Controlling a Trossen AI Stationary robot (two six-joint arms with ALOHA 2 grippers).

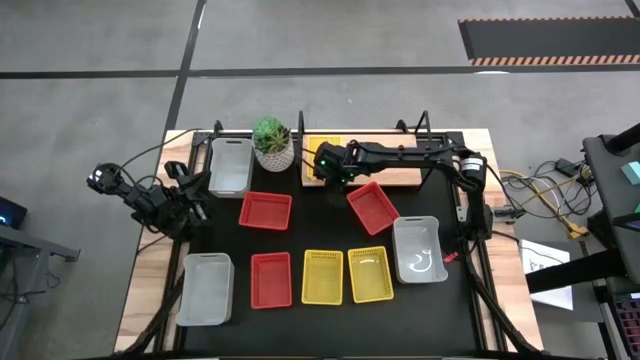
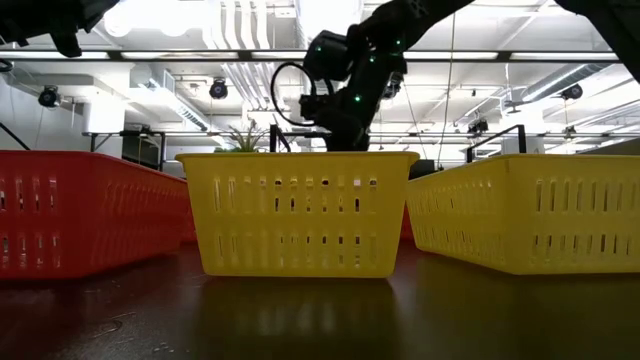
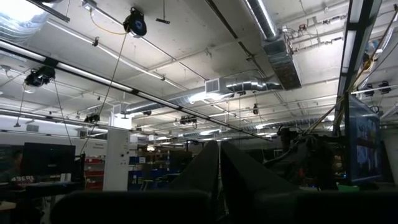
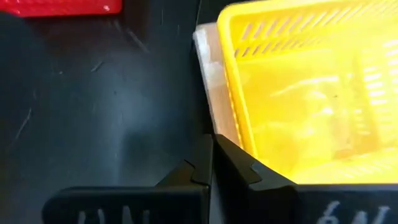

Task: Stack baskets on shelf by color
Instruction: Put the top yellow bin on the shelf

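- One yellow basket (image 4: 311, 87) sits on the shelf (image 1: 400, 178), upper centre; your right gripper (image 4: 211, 155), fingers pressed together, could nudge it off.
- Left gripper (image 1: 190, 205) waits mid-left; jaw state not discernible.

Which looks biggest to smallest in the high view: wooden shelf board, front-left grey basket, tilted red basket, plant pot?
1. Light-brown wooden shelf board, partly hidden by the right arm.
2. Translucent grey plastic basket at front left.
3. Tilted red perforated basket.
4. White plant pot, smallest.
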